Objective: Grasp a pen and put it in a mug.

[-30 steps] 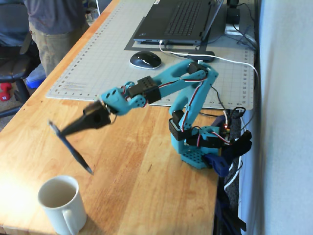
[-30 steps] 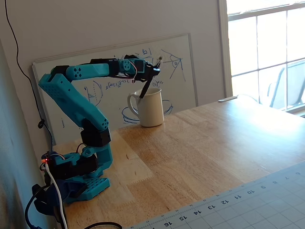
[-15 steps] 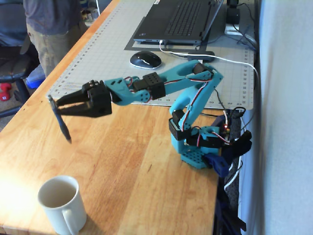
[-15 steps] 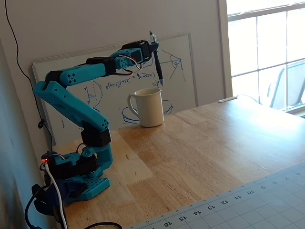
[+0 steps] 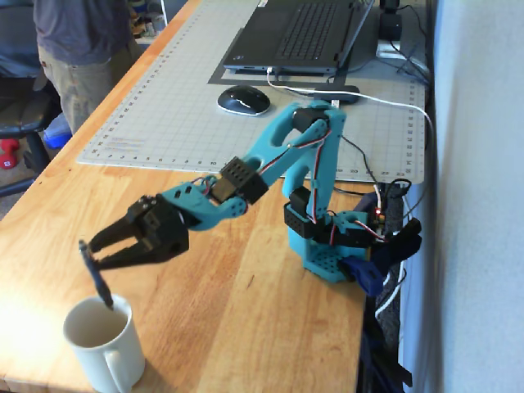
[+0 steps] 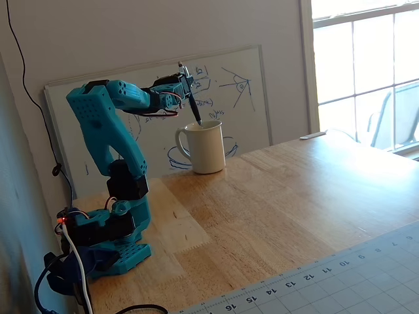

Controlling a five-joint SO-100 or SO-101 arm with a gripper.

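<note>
Pen [image 5: 97, 278] is held clamped in the end effector [image 5: 92, 255], tip just at the mug [image 5: 102, 344] rim. Grasp done; lowering and release remain.

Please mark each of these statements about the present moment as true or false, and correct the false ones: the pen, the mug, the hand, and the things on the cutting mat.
1. The hand holds the pen. True.
2. The pen lies flat on the wooden table. False: it hangs in the air, its lower tip at the rim of the mug.
3. The mug stands upright. True.
4. The mug lies on the cutting mat. False: it stands on the bare wood, away from the mat.
5. A computer mouse rests on the cutting mat, near the laptop. True.
</note>
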